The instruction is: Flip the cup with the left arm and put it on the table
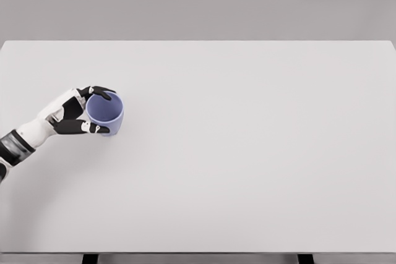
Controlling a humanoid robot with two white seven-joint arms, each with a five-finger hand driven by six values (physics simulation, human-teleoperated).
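Cup [104,112]: blue, upright with its mouth facing up; located toward 9 o'clock on the table [247,153], well clear of every edge; whether its base touches the surface or sits just above it cannot be determined.
Left hand [77,114]: enters from 8 o'clock; fingers curled around the cup, one set over the rim at the cup's 11 o'clock, the other along the wall at its 7 o'clock; grip closed on the cup from its 9 o'clock side.
Right arm: not in view.
Task status: judged near completion, since the cup stands mouth up; release and withdrawal remain.
Risk, tipping: a fingertip hooked over the rim could drag the cup over on withdrawal; cause, fingers opening unevenly.
Risk, drop: if the base is not seated, early release could let the cup bounce or roll toward 9 o'clock.
Risk, sliding: sideways retreat with contact retained would push the cup across the smooth surface.
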